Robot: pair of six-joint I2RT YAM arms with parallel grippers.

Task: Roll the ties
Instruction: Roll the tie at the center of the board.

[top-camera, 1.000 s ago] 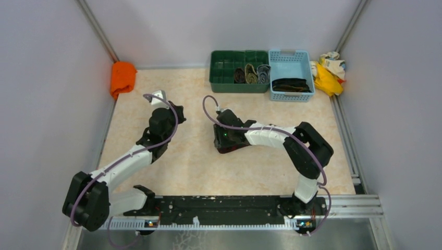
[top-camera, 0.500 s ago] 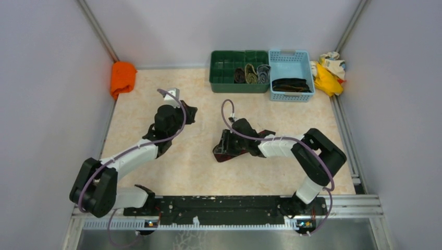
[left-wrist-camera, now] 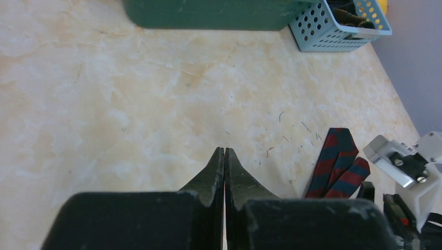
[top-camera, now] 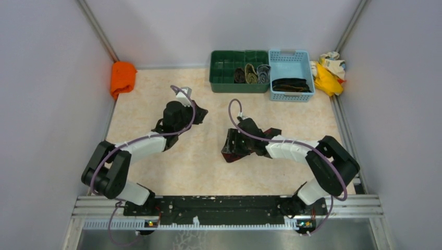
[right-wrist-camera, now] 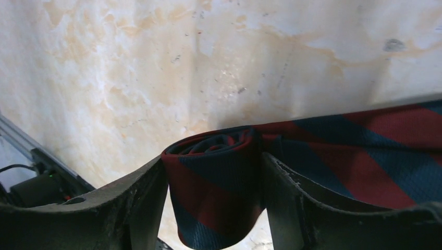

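Observation:
A dark red tie with navy stripes [top-camera: 260, 136] lies mid-table. My right gripper [top-camera: 233, 145] is opening around its rolled part [right-wrist-camera: 216, 182], with the roll between both fingers and the loose length trailing off to the right [right-wrist-camera: 375, 151]. The tie's loose end also shows in the left wrist view [left-wrist-camera: 333, 164]. My left gripper [top-camera: 199, 112] is shut and empty, left of the tie, apart from it; in its own view the fingertips [left-wrist-camera: 224, 152] touch over bare table. Rolled ties sit in the green tray [top-camera: 223, 73]; dark ties lie in the blue basket [top-camera: 279, 57].
A bright orange cloth [top-camera: 122, 77] lies at the far left edge. Yellow-and-cream rags [top-camera: 328, 70] lie at the far right corner beside the basket. Grey walls close in the table on three sides. A metal rail runs along the near edge.
My left gripper has moved right and forward towards the table's middle. My right gripper has moved right and nearer with the tie roll, dragging the tie along.

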